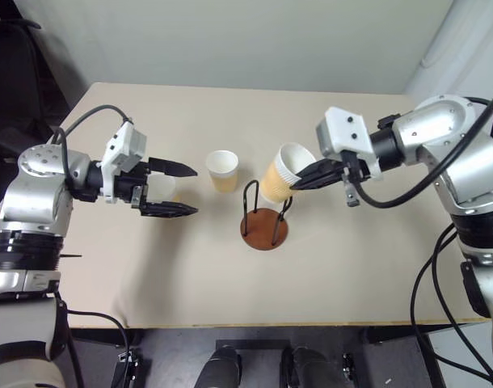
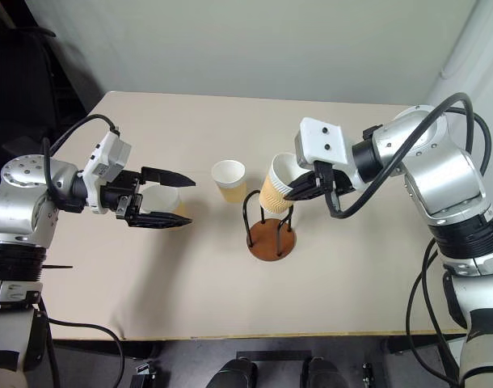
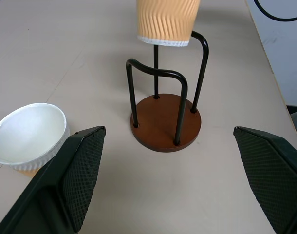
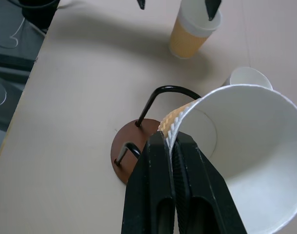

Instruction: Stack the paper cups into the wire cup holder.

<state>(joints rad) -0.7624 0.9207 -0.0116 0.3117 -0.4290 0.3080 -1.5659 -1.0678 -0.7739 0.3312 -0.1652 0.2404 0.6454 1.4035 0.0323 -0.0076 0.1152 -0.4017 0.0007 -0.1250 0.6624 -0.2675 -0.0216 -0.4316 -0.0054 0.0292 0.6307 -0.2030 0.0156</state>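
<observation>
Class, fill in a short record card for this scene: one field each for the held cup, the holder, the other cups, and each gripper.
held cup: paper cup, tilted, pinched at its rim, above the holder
holder: wire cup holder, brown round base, black wire loops, no cup in it yet
other cups: one upright cup beside the holder; another cup on the table below the left gripper, not gripped
left gripper: open
right gripper: shut on the held cup's rim
surface: beige table

On your table (image 1: pixel 368 267), the wire cup holder (image 1: pixel 264 228) stands centre, one paper cup (image 1: pixel 284 171) tilted just above its loops, a second cup (image 1: pixel 223 170) behind and left of it, a third (image 2: pixel 160 200) farther left.
</observation>
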